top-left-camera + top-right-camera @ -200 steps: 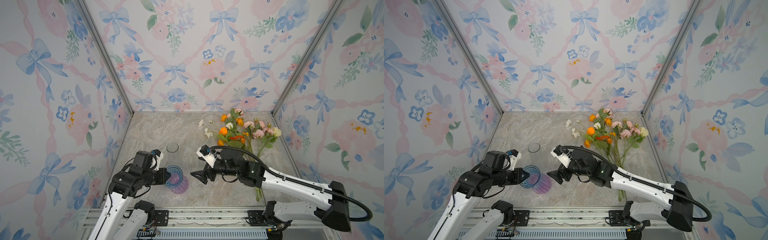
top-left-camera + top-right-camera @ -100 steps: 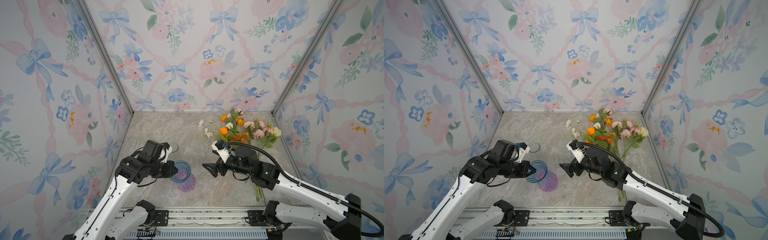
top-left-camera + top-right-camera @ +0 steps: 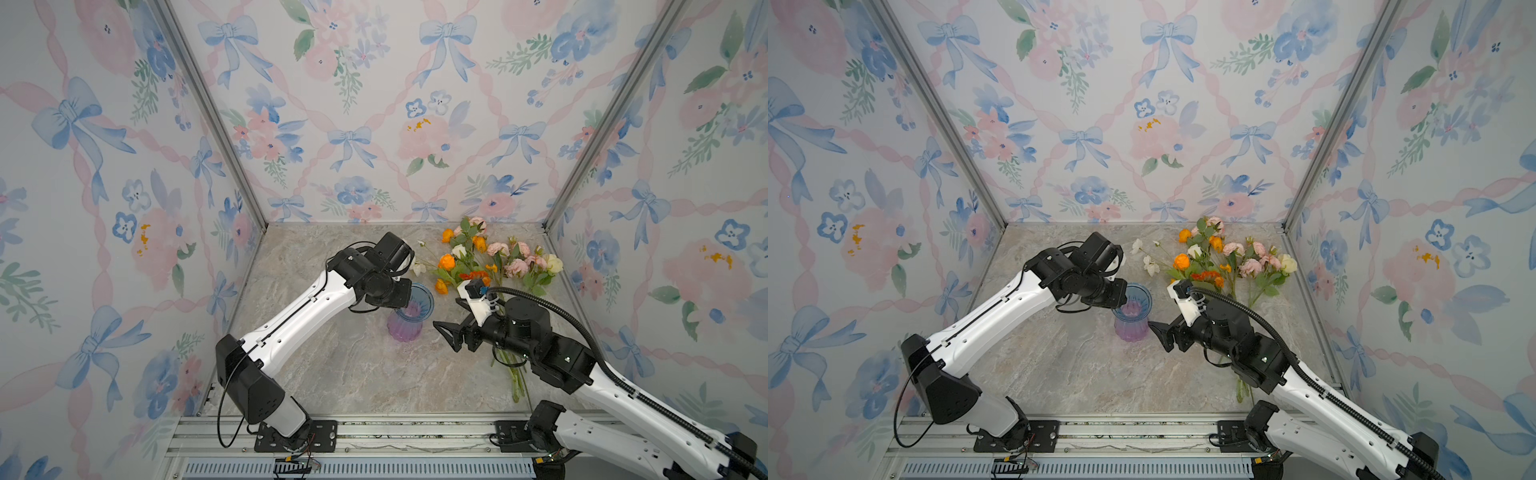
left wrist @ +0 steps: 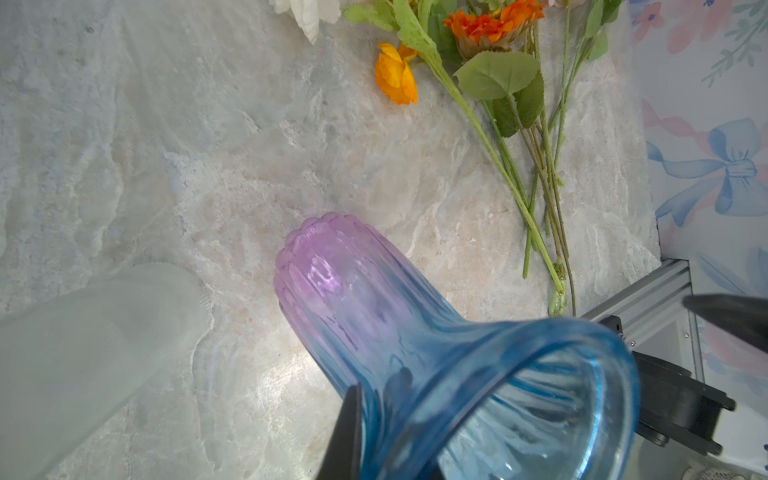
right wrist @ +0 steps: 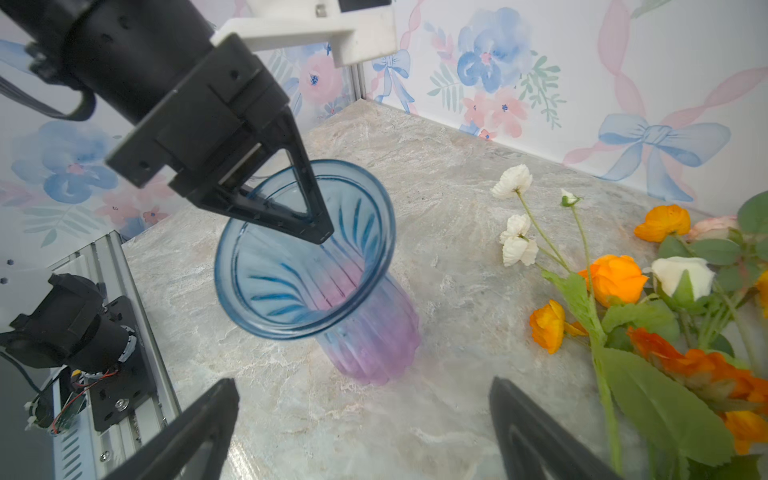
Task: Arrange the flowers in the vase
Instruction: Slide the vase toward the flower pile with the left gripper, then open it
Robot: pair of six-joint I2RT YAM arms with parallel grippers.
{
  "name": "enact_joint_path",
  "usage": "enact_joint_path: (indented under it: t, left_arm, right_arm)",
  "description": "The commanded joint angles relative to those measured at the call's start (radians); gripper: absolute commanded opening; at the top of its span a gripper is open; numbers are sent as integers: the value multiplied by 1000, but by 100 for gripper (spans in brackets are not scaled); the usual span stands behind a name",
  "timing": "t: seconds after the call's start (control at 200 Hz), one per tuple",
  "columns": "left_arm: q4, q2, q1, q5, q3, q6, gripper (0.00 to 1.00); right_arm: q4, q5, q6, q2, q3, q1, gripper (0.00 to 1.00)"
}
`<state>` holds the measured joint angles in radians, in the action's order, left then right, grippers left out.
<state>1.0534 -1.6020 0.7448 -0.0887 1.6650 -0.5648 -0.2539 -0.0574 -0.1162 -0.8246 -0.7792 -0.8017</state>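
"Table (image 3: 353, 374) first. What was it like?"

"Pale and veined like marble, smooth and matt, boxed in by papered walls. Everything stood or lay on it."

"And the flowers (image 3: 478, 262)?"

"All in one loose bunch at the back right, none in the vase. The blooms lay toward the back wall: orange, pink, white and pale yellow, soft and ruffled. The thin green stems ran forward toward the robot's side and drew together near the front edge. So the long axis ran back to front."

"Which arm was nearer?"

"The right one, plainly. Its forearm hung over the stems. But its claw pointed left, at the vase, so the bunch lay behind the claw and to its right. I'd judge it needed to swing round that way and close across a stem, not along it."

"The vase (image 3: 405, 328)?"

"Ribbed, see-through glass, blue at the flared rim and shading to violet at the base. It was mid-table, just left of the nearest blooms, and it leaned in the right wrist view. Whether its base touched the table, I couldn't tell."

"The claws?"

"The left claw (image 5: 318, 232) was clamped on the vase's rim, the glass pinched between its black fingers. The right claw (image 3: 446, 336) gaped wide and held nothing. Its tips were level with the vase's rim and to its right, apart from it."
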Motion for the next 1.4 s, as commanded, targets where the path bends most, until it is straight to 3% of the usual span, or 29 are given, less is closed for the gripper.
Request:
enact_joint_path:
  t: [0.0,0.325,0.75,0.91,1.09,1.395]
  left_arm:
    - [-75,-42,-21,-7,106,59,0]
    - [-119,-190,-79,-82,211,92,0]
    - [-153,-198,-122,-111,143,101,0]
    - [-156,-197,-134,-118,128,111,19]
    - [-157,-193,-143,-112,116,120,33]
    - [-155,-174,-157,-108,120,134,45]
  right_arm:
    - [-47,14,-14,25,16,29,97]
    - [-71,12,-22,76,43,85,97]
    - [-63,-6,-25,55,35,101,97]
    - [-59,-10,-27,45,32,101,97]
    - [-63,-7,-24,46,34,102,97]
    - [-67,-5,-25,45,34,103,97]
